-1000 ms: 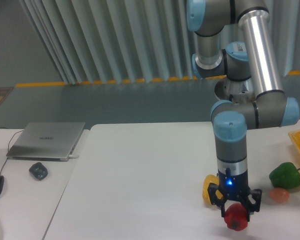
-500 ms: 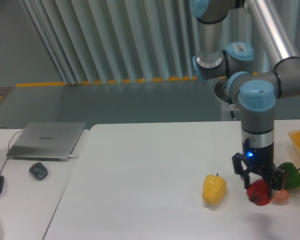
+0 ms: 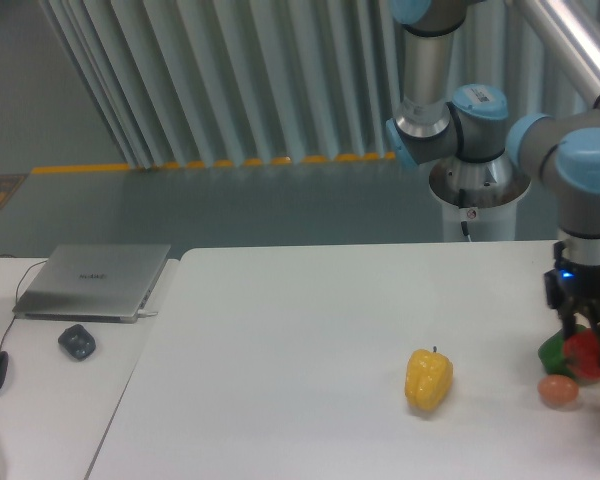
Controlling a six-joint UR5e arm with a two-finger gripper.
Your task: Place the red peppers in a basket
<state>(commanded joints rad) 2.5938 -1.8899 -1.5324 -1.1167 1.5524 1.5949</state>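
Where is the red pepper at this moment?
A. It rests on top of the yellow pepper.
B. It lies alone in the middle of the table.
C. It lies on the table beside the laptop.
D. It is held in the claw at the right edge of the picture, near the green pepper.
D: the claw is shut around the red pepper at the right edge, just in front of the green pepper and above the small orange thing.

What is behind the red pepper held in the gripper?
Behind the red pepper, a sliver of the green pepper shows at its left; the rest is covered by the pepper and gripper. A small orange fruit lies just below.
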